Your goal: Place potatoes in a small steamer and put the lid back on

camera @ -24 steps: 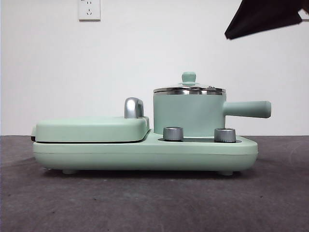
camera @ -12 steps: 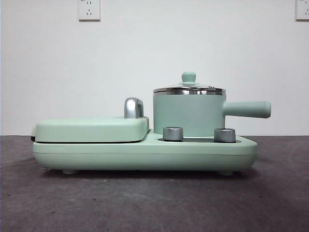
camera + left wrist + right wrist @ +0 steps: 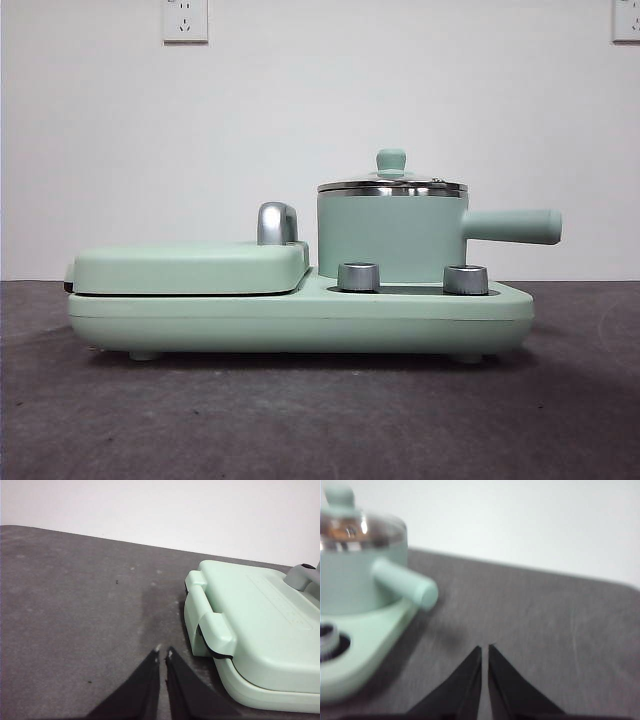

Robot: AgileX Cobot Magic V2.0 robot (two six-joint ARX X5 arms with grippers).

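Observation:
The small steamer (image 3: 392, 237) stands on the right half of a mint-green cooker base, its long handle (image 3: 512, 226) pointing right. The lid (image 3: 391, 180) sits on the steamer, knob up. In the right wrist view the steamer (image 3: 355, 575) and lid (image 3: 357, 527) appear blurred, off to the side of my right gripper (image 3: 485, 649), which is shut over bare table. My left gripper (image 3: 163, 652) is shut, empty, low over the table beside the griddle end of the cooker. The potatoes show blurred through the steamer's glass lid in the right wrist view. Neither gripper shows in the front view.
The cooker base (image 3: 300, 315) carries a flat griddle cover (image 3: 190, 268) on the left, a chrome hinge handle (image 3: 276, 223) and two steel dials (image 3: 359, 276) (image 3: 466, 279). In the left wrist view the griddle cover (image 3: 255, 625) lies close to my left gripper. Dark grey table surrounds it.
A dark arm tip at the front view's top right corner one second ago has withdrawn out of view. The steamer, lid and cooker have not moved.

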